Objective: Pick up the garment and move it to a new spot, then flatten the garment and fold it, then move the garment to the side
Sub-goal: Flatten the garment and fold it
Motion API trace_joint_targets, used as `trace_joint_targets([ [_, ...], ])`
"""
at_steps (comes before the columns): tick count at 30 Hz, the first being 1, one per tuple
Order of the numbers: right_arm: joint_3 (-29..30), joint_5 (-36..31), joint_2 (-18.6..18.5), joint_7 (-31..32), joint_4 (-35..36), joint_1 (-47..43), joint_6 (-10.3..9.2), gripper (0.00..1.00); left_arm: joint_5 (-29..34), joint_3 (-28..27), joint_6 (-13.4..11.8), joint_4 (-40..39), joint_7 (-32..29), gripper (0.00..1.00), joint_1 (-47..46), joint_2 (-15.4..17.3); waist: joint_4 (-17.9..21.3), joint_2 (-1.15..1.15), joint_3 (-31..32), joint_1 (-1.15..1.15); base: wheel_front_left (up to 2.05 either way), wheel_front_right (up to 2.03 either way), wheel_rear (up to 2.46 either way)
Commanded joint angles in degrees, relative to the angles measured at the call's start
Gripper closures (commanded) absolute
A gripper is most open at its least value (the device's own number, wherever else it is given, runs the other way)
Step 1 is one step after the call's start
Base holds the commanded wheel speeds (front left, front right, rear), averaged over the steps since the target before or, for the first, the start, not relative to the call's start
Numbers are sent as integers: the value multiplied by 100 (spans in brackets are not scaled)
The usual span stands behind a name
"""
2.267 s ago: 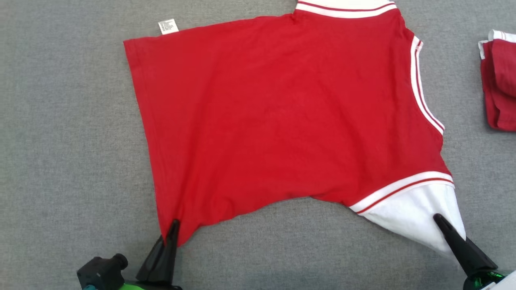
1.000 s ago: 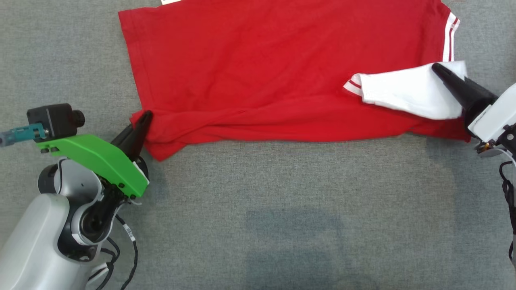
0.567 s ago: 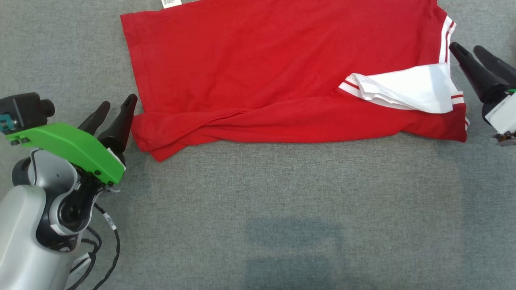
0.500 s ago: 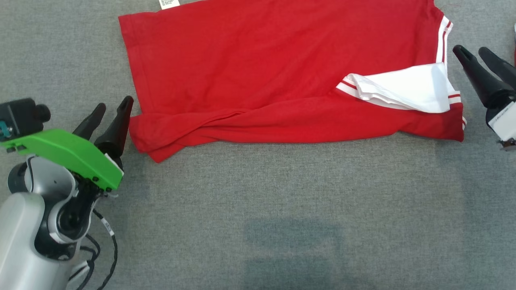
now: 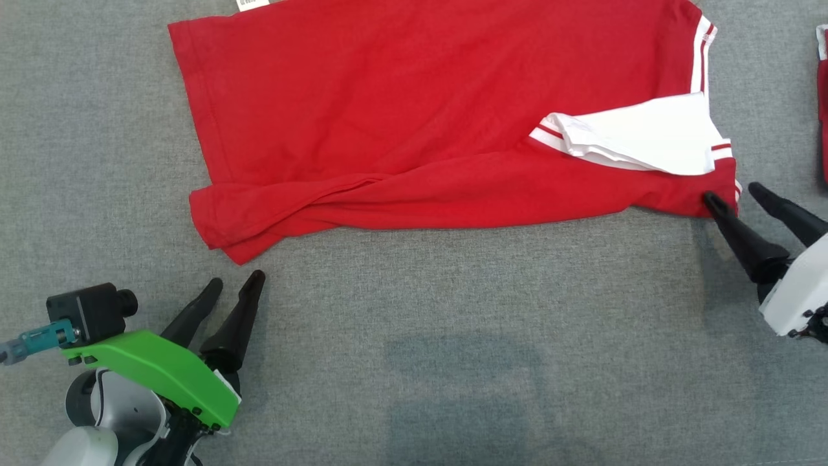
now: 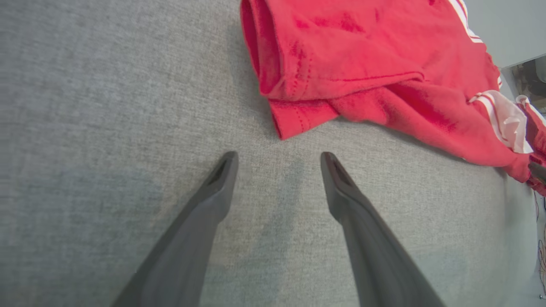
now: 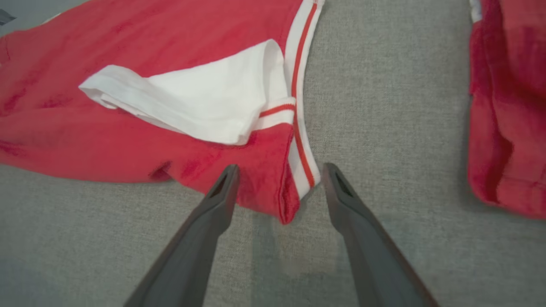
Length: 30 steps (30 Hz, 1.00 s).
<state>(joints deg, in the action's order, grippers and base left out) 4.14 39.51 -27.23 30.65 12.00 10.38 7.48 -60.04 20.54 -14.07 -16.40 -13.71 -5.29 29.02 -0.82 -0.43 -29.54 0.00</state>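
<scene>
Found red T-shirt half-folded on grey cloth-covered surface, long axis left to right, white sleeve turned onto the red. Noted right gripper spread wide, empty, straddling the near right corner. Noted left gripper spread wide, empty, just short of the near left corner, straight ahead of its tips. Judged right arm nearer. Recorded second red garment far right, apart.

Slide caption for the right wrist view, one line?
Open right tool framing a striped corner of the red garment, white sleeve folded onto it; a second red garment lies apart.
</scene>
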Motion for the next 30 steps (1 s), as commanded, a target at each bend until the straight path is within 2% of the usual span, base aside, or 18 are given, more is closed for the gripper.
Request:
trace_joint_targets([
  [1,-90,-31,-15,-44,-53,-38,2,0,60,6,-6,41,-42,0,-11,46,-8,43,-19,0,0,0,0],
  [6,-502,-22,8,-54,-438,284,2,0,234,108,-26,460,-218,0,-494,111,-17,43,-60,0,0,0,0],
  [9,-695,19,52,-51,-647,405,2,0,176,189,25,548,-281,0,-666,-6,9,43,-56,0,0,0,0],
  [14,-950,35,22,-86,-913,483,2,0,188,222,27,830,-357,0,-817,0,41,43,-42,0,0,0,0],
  [15,-984,47,21,-93,-961,505,2,0,164,235,53,908,-371,55,-846,-27,47,43,-40,0,0,0,0],
  [16,-1016,74,20,-88,-1016,523,2,0,128,233,86,959,-356,100,-880,-66,50,43,-37,0,0,0,0],
  [17,-1070,130,21,-61,-1062,533,2,0,138,260,145,1009,-366,100,-921,-59,52,43,-32,0,0,0,0],
  [18,-1128,168,13,-18,-1109,537,2,15,155,291,209,1057,-385,100,-952,-37,57,43,-24,0,0,0,0],
  [19,-1192,253,10,55,-1170,539,2,100,153,309,273,1083,-400,100,-979,-10,61,43,-14,0,0,0,0],
  [22,-1233,630,-7,229,-1269,586,2,100,63,352,514,1055,-623,100,-1013,222,56,43,36,0,0,0,0],
  [30,-633,1452,-441,799,-1177,510,-3,100,-415,207,1012,687,-1391,100,-858,1016,-24,43,303,0,0,0,0],
])
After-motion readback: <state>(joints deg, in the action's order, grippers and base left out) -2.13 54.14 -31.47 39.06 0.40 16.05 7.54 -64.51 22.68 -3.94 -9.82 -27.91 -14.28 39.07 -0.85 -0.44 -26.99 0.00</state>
